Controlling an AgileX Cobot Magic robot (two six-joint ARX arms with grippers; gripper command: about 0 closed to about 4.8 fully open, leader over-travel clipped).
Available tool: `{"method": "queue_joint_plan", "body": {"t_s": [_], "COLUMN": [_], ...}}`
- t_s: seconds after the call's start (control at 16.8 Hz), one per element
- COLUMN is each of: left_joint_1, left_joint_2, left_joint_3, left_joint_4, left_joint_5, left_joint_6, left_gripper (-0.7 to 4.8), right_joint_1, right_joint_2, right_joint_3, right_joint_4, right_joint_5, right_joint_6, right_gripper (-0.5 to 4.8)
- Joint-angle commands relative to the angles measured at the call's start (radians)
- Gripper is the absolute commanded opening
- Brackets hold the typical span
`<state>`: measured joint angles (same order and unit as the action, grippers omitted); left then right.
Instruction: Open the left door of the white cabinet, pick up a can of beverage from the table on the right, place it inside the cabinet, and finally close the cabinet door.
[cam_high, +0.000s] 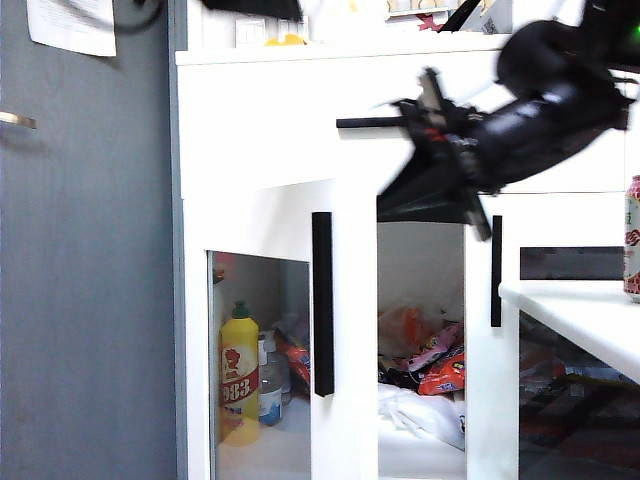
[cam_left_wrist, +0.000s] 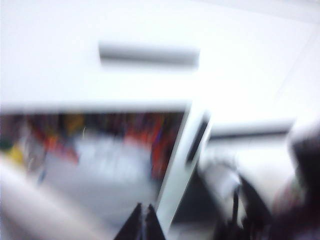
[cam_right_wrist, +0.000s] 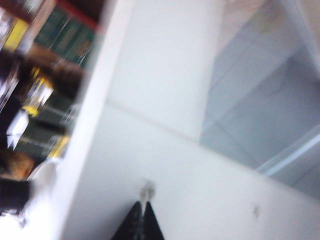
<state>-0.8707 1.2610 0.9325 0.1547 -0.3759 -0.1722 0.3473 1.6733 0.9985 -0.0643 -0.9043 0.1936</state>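
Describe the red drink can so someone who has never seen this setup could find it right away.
Start at the tall white cabinet with two dark-glass doors, then look right to the plain white table beside it. The small red can with a white patterned label stands upright on that tabletop at the exterior view's right edge. Unlike the taller yellow bottle with a green cap, it sits outside the cabinet.

Glossy black arm (cam_high: 540, 120), motion-blurred; each wrist view shows a black tool (cam_left_wrist: 142, 222) with tapered tips.
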Motion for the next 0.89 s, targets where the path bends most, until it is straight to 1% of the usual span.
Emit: {"method": "queue_joint_plan", "body": {"t_s": [0.06,0.12,0.18,0.3,0.6,0.72,0.84,0.89], "left_joint_1": [-0.002,-0.002,-0.001,-0.002,-0.002,-0.002,-0.002,-0.002], "left_joint_2": [-0.082,-0.088,-0.087,-0.087,-0.087,-0.087,-0.142,-0.196], "left_joint_3": [0.007,0.007,0.007,0.007,0.007,0.007,0.008,0.008], "left_joint_4": [0.028,0.029,0.021,0.014,0.014,0.046,-0.08,-0.213], "left_joint_5": [-0.003,-0.002,-0.004,-0.001,-0.001,-0.002,-0.001,0.017], "left_joint_6": [0.004,0.004,0.004,0.004,0.004,0.006,0.007,0.006], "left_gripper": [-0.05,-0.05,-0.05,-0.05,-0.05,-0.04,-0.05,-0.05], "right_joint_1": [0.059,0.07,0.096,0.109,0.117,0.117,0.132,0.146], "right_joint_2": [0.01,0.013,0.018,0.018,0.017,0.017,0.017,0.017], "right_joint_3": [0.005,0.005,0.003,0.003,0.004,0.004,0.004,0.004], "right_joint_4": [0.1,0.114,0.119,0.105,0.1,0.099,0.099,0.105], "right_joint_5": [-0.037,-0.037,-0.059,-0.109,-0.108,-0.106,-0.078,-0.06], "right_joint_6": [0.053,0.076,0.104,0.117,0.116,0.116,0.116,0.116], "right_gripper": [-0.02,-0.02,-0.02,-0.02,-0.02,-0.02,-0.02,-0.02]}}
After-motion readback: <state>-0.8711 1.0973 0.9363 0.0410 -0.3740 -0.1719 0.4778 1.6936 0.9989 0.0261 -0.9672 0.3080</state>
